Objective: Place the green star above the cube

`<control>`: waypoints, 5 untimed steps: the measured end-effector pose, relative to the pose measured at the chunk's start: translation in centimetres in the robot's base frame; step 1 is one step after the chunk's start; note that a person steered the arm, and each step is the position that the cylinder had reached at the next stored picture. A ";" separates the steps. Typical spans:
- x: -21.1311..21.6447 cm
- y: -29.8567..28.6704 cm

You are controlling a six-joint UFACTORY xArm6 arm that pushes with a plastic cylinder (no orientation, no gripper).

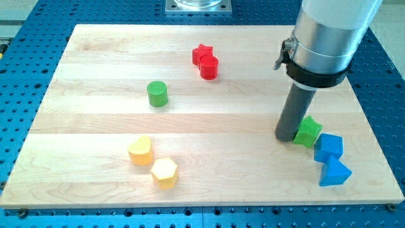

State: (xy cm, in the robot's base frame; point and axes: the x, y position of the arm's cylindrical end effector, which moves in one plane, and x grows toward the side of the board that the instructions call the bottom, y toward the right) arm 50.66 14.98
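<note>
The green star (308, 132) lies at the view's right on the wooden board (95, 126). My tip (286, 137) stands right against the star's left side. The blue cube (329, 147) sits just right of and below the star, touching or nearly touching it. A blue triangular block (333, 171) lies directly below the cube.
A red star (201, 53) and a red cylinder (209, 66) sit together near the view's top centre. A green cylinder (157, 94) is left of centre. A yellow heart (140, 151) and a yellow hexagon (164, 172) lie at the lower left.
</note>
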 end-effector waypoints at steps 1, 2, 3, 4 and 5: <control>-1.1 0.5; -1.4 3.9; -3.3 6.5; -3.1 13.6; 2.9 17.8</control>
